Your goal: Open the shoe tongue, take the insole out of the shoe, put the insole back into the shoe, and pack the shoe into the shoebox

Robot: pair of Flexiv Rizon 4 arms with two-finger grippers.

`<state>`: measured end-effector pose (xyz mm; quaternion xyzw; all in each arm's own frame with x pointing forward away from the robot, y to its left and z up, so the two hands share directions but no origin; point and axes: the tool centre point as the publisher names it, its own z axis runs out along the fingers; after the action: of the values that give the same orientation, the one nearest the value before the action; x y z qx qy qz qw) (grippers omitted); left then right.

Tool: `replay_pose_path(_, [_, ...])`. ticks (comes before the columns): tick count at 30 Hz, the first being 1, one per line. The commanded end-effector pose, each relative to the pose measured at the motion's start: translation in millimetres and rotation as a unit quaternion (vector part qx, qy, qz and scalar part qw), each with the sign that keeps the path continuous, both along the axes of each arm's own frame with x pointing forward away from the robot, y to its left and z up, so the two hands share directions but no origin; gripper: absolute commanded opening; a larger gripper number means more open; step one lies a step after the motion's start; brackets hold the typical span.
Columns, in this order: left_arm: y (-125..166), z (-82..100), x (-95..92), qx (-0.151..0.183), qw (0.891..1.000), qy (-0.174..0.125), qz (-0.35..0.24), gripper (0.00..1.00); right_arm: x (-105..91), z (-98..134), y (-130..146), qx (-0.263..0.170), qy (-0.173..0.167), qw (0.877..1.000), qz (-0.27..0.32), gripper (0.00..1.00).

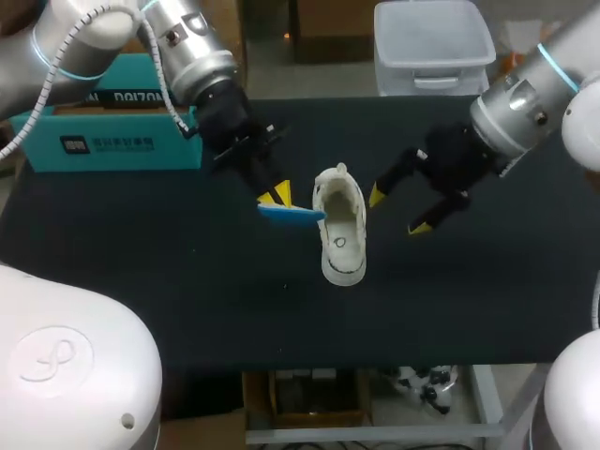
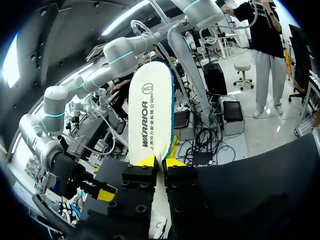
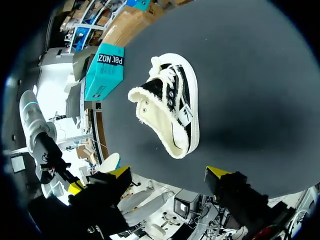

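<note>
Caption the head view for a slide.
Left tool holds blue-edged white insole beside black-and-white fleece-lined shoe; right tool hovers open.

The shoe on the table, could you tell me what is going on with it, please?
The left gripper is shut on the insole, which is out of the shoe and held just beside its opening. The shoe lies in the middle of the dark table. The right gripper hangs open on the shoe's other side, touching nothing. The teal shoebox stands at the table's far left corner; the shoe is not yet packed.
</note>
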<state>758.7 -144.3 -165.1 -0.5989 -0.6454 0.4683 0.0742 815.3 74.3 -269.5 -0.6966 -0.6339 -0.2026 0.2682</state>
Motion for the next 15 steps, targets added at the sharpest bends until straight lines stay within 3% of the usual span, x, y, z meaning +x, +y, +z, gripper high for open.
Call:
replay_pose_path(1, [-5,-0.7,2.5,-0.002,1.000,0.016,0.004,0.00,8.0,-1,-2,0.023,0.059,0.998,0.027,1.00])
replay_pose_path(4, [-10,0.7,7.8,0.001,0.999,0.046,0.009,0.00,7.7,0,-2,0.056,0.112,0.992,0.007,1.00])
replay_pose_path(8, [-9,2.8,13.8,-0.012,0.996,0.083,0.016,0.00,-0.1,1,-3,0.089,0.156,0.983,-0.032,1.00])
replay_pose_path(15, [-3,10.1,25.2,-0.039,0.988,0.151,0.020,0.00,-14.2,7,-5,0.130,0.210,0.966,-0.080,1.00])
